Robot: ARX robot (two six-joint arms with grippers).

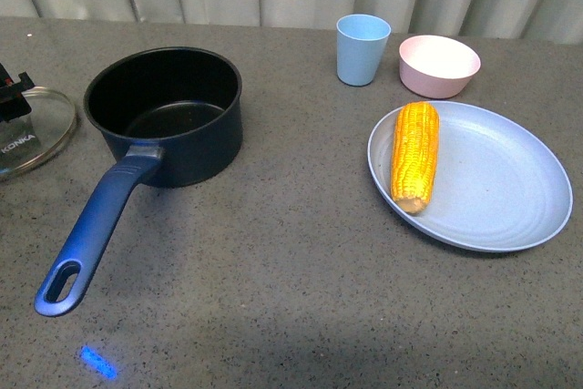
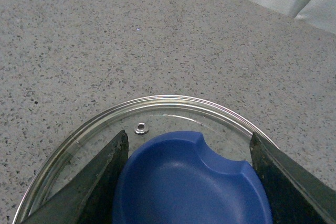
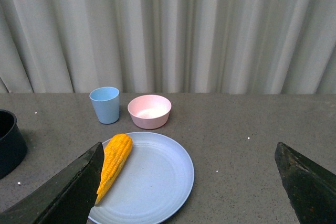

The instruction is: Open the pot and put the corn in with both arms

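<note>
The lid by the desk's left edge is cut off in the front view. The knob runs out of the left wrist view; the fingers pinch it.

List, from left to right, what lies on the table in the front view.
glass lid → pot → light blue cup → corn, lying on the blue plate. The pink bowl is left out: it overlaps the corn's span.

Lid left of pot; corn on plate, right
</note>
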